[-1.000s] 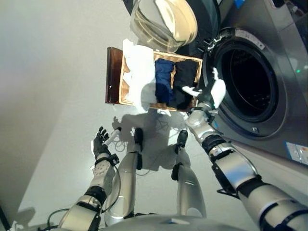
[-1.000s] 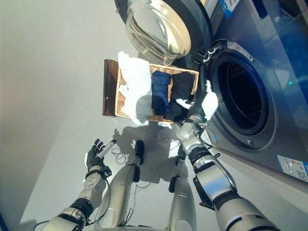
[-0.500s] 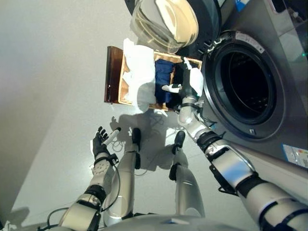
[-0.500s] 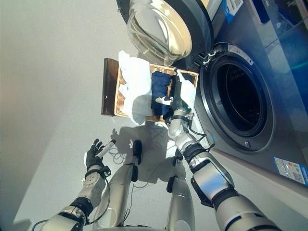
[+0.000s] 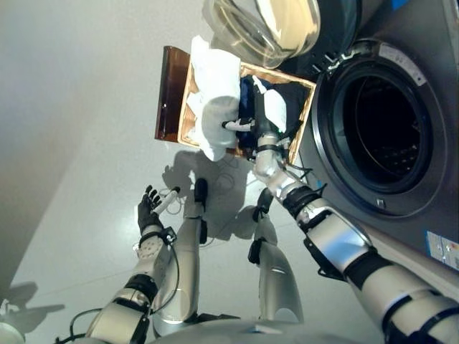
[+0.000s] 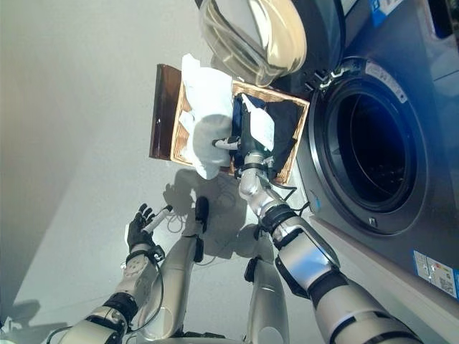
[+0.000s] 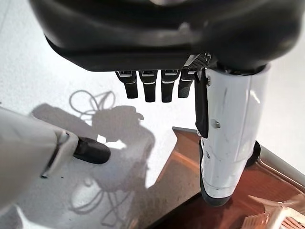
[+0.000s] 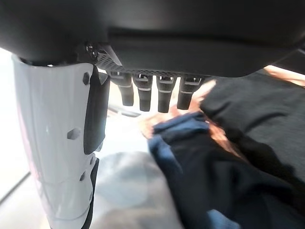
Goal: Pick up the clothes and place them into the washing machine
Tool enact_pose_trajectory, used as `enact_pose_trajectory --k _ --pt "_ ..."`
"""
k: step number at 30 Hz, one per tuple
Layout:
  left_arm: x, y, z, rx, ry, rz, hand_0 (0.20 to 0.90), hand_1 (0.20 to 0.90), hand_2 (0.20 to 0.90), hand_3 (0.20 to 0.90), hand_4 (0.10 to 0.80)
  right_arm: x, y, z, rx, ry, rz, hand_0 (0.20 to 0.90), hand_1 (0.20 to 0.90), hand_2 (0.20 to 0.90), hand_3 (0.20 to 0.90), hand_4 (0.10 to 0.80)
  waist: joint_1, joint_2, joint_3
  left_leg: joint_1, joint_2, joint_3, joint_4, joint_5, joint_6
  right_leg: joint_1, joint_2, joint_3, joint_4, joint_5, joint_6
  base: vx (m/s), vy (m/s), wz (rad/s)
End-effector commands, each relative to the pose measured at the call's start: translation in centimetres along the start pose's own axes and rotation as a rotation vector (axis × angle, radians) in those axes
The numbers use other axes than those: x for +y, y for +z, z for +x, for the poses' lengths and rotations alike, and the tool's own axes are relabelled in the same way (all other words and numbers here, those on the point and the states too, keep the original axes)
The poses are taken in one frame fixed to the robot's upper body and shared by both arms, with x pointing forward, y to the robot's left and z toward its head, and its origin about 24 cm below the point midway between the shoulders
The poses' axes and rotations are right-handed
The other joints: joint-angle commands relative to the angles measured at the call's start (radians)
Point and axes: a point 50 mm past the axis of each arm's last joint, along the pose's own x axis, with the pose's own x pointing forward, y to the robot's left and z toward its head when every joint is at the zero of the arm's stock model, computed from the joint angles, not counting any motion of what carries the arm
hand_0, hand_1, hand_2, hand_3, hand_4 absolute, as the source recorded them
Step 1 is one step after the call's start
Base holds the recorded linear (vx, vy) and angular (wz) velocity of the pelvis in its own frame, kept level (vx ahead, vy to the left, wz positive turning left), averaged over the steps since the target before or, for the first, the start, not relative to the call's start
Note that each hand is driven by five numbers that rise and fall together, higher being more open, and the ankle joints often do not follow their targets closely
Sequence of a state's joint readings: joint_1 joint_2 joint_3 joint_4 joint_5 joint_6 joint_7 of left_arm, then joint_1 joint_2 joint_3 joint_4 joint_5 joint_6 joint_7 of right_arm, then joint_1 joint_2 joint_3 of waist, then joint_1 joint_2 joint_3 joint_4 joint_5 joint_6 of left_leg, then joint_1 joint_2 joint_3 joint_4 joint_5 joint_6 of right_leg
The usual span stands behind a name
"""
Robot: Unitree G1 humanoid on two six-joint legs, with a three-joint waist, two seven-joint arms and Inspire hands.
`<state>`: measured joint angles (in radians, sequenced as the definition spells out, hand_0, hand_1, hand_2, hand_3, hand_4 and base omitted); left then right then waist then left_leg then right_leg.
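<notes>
Right hand point(image 5: 267, 115), fingers straight and grasping nothing, hovers over the navy garment point(image 8: 200, 162) in the wicker basket point(image 6: 290, 154); a careless close could snag the neighbouring white cloth point(image 5: 219, 93). Left hand point(image 5: 149, 211) idles, relaxed, above the floor.

A: Any readable text or numbers?
B: None. The grey front-loading washing machine point(image 5: 401, 179) has a small white-and-blue sticker point(image 5: 442, 240) low on its front panel, print too small to make out.
A: Anything on the wicker laundry basket point(image 6: 287, 154)?
B: No markings visible.
</notes>
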<state>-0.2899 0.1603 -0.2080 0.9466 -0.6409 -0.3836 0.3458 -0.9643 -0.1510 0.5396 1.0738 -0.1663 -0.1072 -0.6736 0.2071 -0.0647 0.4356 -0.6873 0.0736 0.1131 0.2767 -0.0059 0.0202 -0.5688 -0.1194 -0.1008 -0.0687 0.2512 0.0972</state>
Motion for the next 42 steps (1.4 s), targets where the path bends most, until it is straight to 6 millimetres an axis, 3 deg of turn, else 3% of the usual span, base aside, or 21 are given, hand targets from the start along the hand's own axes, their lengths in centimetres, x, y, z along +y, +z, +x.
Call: enact_pose_trajectory --k 1,7,18,33,42 --pt "0.1 1.7 0.0 -0.109 -0.012 -0.045 0.900 0.900 0.900 0.900 0.800 -2.5 4.0 2.4 -0.140 -0.092 0.069 0.900 0.900 0.900 0.900 0.800 0.050 0.080 0.013 0.111 0.004 -0.076 -0.364 0.198 -0.118 0.094 0.003 -0.025 0.054 -0.048 0.044 -0.012 -0.002 0.05" --pt "-0.6 3.0 -0.2 -0.160 -0.050 -0.080 0.900 0.900 0.900 0.900 0.800 -3.0 4.2 3.0 -0.113 -0.113 0.096 0.900 0.900 0.900 0.900 0.800 0.058 0.094 0.041 0.077 -0.001 -0.083 -0.364 0.204 -0.120 0.071 0.000 -0.038 0.052 -0.044 0.047 -0.014 0.004 0.06" --pt "-1.0 3.2 0.1 -0.161 -0.051 -0.069 0.900 0.900 0.900 0.900 0.800 -3.1 5.9 3.6 -0.141 -0.102 0.140 0.900 0.900 0.900 0.900 0.800 0.064 0.095 0.048 0.059 -0.005 -0.093 -0.364 0.205 -0.120 0.066 -0.002 -0.047 0.047 -0.043 0.048 -0.001 0.003 0.01" --pt "-1.1 2.9 0.4 -0.135 -0.039 -0.024 0.900 0.900 0.900 0.900 0.800 -1.3 11.2 3.4 -0.220 -0.023 0.245 0.900 0.900 0.900 0.900 0.800 0.094 0.076 0.041 0.072 -0.017 -0.115 -0.364 0.196 -0.121 0.114 -0.005 -0.074 0.033 -0.050 0.053 0.010 0.000 0.04" --pt "-1.2 3.1 0.7 -0.135 -0.033 -0.011 0.900 0.900 0.900 0.900 0.800 -0.4 12.4 3.1 -0.221 0.016 0.276 0.900 0.900 0.900 0.900 0.800 0.109 0.061 0.036 0.073 -0.022 -0.127 -0.364 0.196 -0.119 0.136 -0.004 -0.084 0.025 -0.054 0.054 0.008 -0.002 0.03"
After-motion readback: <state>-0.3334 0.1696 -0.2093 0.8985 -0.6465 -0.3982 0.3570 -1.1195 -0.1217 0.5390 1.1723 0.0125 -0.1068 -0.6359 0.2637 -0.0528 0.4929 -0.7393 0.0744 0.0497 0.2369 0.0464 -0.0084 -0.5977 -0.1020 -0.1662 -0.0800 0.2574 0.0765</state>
